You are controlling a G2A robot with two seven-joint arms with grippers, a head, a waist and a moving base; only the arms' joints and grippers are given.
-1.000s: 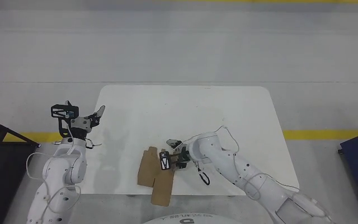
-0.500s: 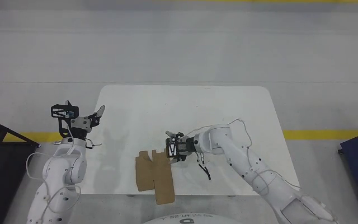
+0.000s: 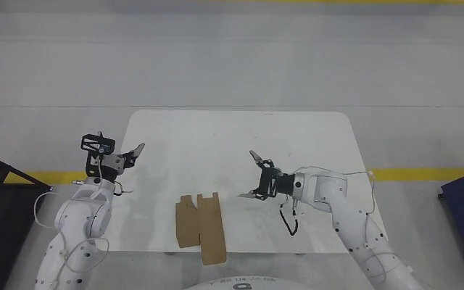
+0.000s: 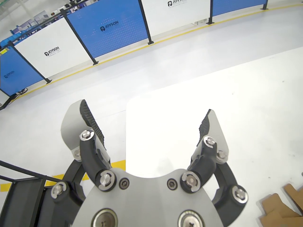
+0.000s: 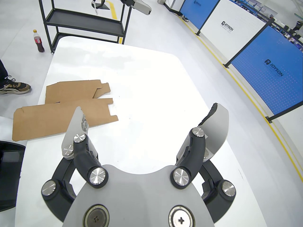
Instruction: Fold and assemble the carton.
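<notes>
At the left edge of the white table (image 3: pixel 239 138), the L gripper (image 3: pixel 127 156) hangs w/ jaws spread wide and nothing between them; its own wrist view shows the same.

Next along, the brown carton (image 3: pixel 199 226) lies flat and unfolded near the front edge, left of centre. One end appears to poke past that edge. Its long axis runs front-to-back, i.e. toward and away from the robot.

Mid-table, the R gripper (image 3: pixel 250 175) is above the surface, also released & empty, fingers splayed. The carton sits to its left and a bit nearer the robot, close but not touching.

Judged from this, the R arm is the nearer of the two, and the L gripper is well apart from the blank. Any pickup prob. means coming in across the carton's long side. Folding not yet begun.
</notes>
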